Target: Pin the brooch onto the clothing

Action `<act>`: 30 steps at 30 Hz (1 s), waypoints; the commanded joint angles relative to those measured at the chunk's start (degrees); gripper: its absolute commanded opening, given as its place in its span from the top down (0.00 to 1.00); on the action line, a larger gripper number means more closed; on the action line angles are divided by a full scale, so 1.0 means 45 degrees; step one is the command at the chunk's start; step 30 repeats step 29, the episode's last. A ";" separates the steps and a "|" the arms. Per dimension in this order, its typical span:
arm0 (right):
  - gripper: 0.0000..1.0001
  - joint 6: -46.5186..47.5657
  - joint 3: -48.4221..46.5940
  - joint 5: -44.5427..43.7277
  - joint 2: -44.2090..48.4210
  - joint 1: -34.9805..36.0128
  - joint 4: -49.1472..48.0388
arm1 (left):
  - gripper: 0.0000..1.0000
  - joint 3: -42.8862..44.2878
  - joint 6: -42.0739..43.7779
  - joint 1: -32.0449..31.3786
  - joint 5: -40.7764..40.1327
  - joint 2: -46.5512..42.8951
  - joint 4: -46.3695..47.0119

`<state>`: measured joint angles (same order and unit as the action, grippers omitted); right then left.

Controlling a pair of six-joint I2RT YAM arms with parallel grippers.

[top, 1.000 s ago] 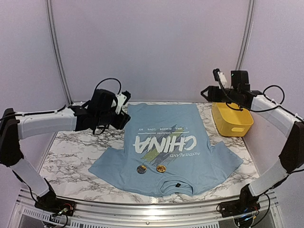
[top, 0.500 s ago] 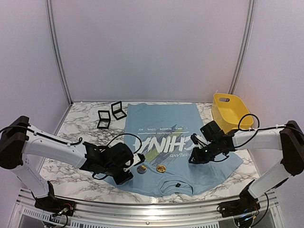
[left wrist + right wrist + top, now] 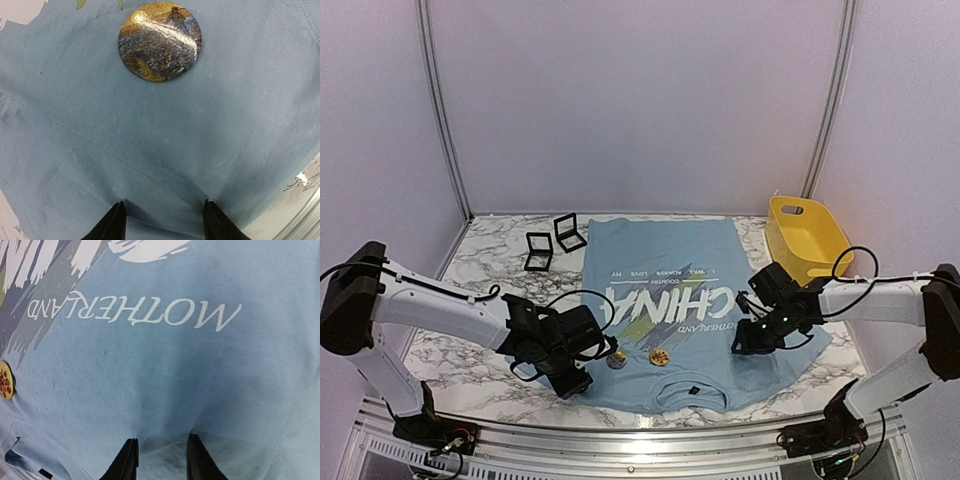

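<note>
"Light-blue printed T-shirt (image 3: 670, 300): location, progress?"
"Marble table (image 3: 460, 330) centre, flat. Dark round brooch (image 3: 617, 357), gold round brooch (image 3: 660, 355) at its 6 o'clock; pinning unverifiable. Left gripper (image 3: 162, 210) spread on cloth; right gripper (image 3: 161, 445) pinches fabric."

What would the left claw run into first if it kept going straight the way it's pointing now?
The left claw points down at the T-shirt, so the blue fabric comes first, just short of the round brooch. Its tips may be touching the cloth; depth is unclear.
</note>
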<state>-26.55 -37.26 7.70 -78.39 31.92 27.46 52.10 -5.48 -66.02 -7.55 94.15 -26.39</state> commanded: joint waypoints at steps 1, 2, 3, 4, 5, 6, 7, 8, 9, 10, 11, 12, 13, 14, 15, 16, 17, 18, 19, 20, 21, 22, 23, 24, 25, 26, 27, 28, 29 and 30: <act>0.70 0.0102 -0.0759 -0.0397 0.0486 -0.0204 0.1277 | 0.44 0.0842 -0.0426 -0.0075 -0.0077 0.0186 -0.2543; 0.69 0.0255 -0.1032 -0.0325 0.0555 -0.0290 0.1302 | 0.43 0.0984 -0.0349 -0.0075 -0.0238 0.0049 -0.2667; 0.66 0.0442 -0.1340 -0.0252 0.0646 -0.0421 0.1258 | 0.41 0.1141 -0.0278 -0.0065 -0.0422 -0.0124 -0.2687; 0.58 0.0676 -0.1678 -0.0116 0.0772 -0.0600 0.1101 | 0.39 0.1459 -0.0159 -0.0028 -0.0620 -0.0339 -0.2597; 0.45 0.0971 -0.2006 0.0013 0.0952 -0.0845 0.0736 | 0.36 0.1786 0.0022 0.0023 -0.0941 -0.0624 -0.2449; 0.27 0.1230 -0.2382 0.0073 0.1221 -0.1139 0.0387 | 0.33 0.2137 0.0157 0.0164 -0.1359 -0.0948 -0.2169; 0.13 0.1497 -0.2744 0.0022 0.1518 -0.1457 -0.0067 | 0.30 0.2369 0.0259 0.0389 -0.1971 -0.1470 -0.1619; 0.03 0.1726 -0.3162 -0.0277 0.1868 -0.1860 -0.0571 | 0.28 0.2371 0.0257 0.0747 -0.2606 -0.2089 -0.0849; 0.02 0.1913 -0.3342 -0.0720 0.2268 -0.2253 -0.1263 | 0.25 0.2127 0.0125 0.1331 -0.3130 -0.2833 0.0311; 0.02 0.2237 -0.3305 -0.1346 0.2662 -0.2739 -0.2087 | 0.21 0.1684 -0.0236 0.2051 -0.3400 -0.3693 0.1587; 0.02 0.2404 -0.3123 -0.2191 0.3242 -0.3405 -0.2974 | 0.17 0.1101 -0.0630 0.3018 -0.3337 -0.4486 0.3232; 0.02 0.2562 -0.2787 -0.2832 0.3680 -0.3876 -0.3996 | 0.13 0.0513 -0.1031 0.3925 -0.3319 -0.5318 0.4540; 0.01 0.2828 -0.2399 -0.3229 0.4047 -0.4358 -0.5014 | 0.09 -0.0200 -0.1247 0.4890 -0.3622 -0.6044 0.5851; 0.01 0.3088 -0.1984 -0.3628 0.4389 -0.4730 -0.6101 | 0.06 -0.0914 -0.1164 0.5409 -0.4202 -0.6643 0.7169; 0.02 0.3328 -0.1573 -0.4024 0.4612 -0.5058 -0.7016 | 0.02 -0.1658 -0.0675 0.5779 -0.4982 -0.7291 0.8457; 0.01 0.3534 -0.1222 -0.4213 0.4735 -0.5472 -0.7699 | 0.01 -0.2315 -0.0297 0.6159 -0.5661 -0.7551 0.9431; 0.02 0.3763 -0.0948 -0.4162 0.4736 -0.5871 -0.8246 | 0.01 -0.2833 -0.0132 0.6710 -0.6305 -0.7588 1.0017; 0.02 0.4040 -0.0731 -0.4191 0.4660 -0.6284 -0.8636 | 0.01 -0.3008 -0.0214 0.7345 -0.6402 -0.7436 1.0141; 0.02 0.4165 -0.0584 -0.4256 0.4516 -0.6648 -0.8866 | 0.01 -0.3135 -0.0437 0.8152 -0.6261 -0.7178 1.0145; 0.01 0.4188 -0.0497 -0.4367 0.4369 -0.6914 -0.9019 | 0.01 -0.3302 -0.0784 0.8902 -0.6004 -0.6872 1.0111; 0.01 0.4198 -0.0389 -0.4603 0.4238 -0.7274 -0.9133 | 0.01 -0.3555 -0.1182 0.9560 -0.5830 -0.6605 1.0146; 0.02 0.4173 -0.0236 -0.5071 0.4129 -0.7387 -0.9425 | 0.01 -0.3758 -0.1603 1.0197 -0.5747 -0.6388 1.0160; 0.01 0.3950 0.0032 -0.5631 0.4045 -0.7401 -0.9768 | 0.01 -0.3993 -0.1875 1.0684 -0.5664 -0.6219 1.0267; 0.01 0.3724 0.0312 -0.6135 0.3998 -0.7398 -1.0125 | 0.01 -0.4342 -0.1909 1.1060 -0.5673 -0.6098 1.0585; 0.02 0.3576 0.0657 -0.6447 0.3970 -0.7405 -1.0561 | 0.01 -0.4725 -0.1755 1.1268 -0.5791 -0.5981 1.1160; 0.01 0.3531 0.0998 -0.6633 0.3954 -0.7406 -1.0969 | 0.01 -0.5200 -0.1440 1.1382 -0.5945 -0.5824 1.1851; 0.01 0.3508 0.1339 -0.6717 0.3918 -0.7401 -1.1389 | 0.01 -0.5563 -0.1149 1.1479 -0.6042 -0.5675 1.2570; 0.01 0.3454 0.1620 -0.6769 0.3855 -0.7393 -1.1781 | 0.01 -0.5847 -0.0964 1.1577 -0.6064 -0.5486 1.3075; 0.01 0.3391 0.1870 -0.6783 0.3801 -0.7397 -1.2113 | 0.01 -0.5973 -0.0821 1.1699 -0.6067 -0.5308 1.3570; 0.01 0.3391 0.1870 -0.6783 0.3801 -0.7397 -1.2113 | 0.01 -0.5973 -0.0821 1.1699 -0.6067 -0.5308 1.3570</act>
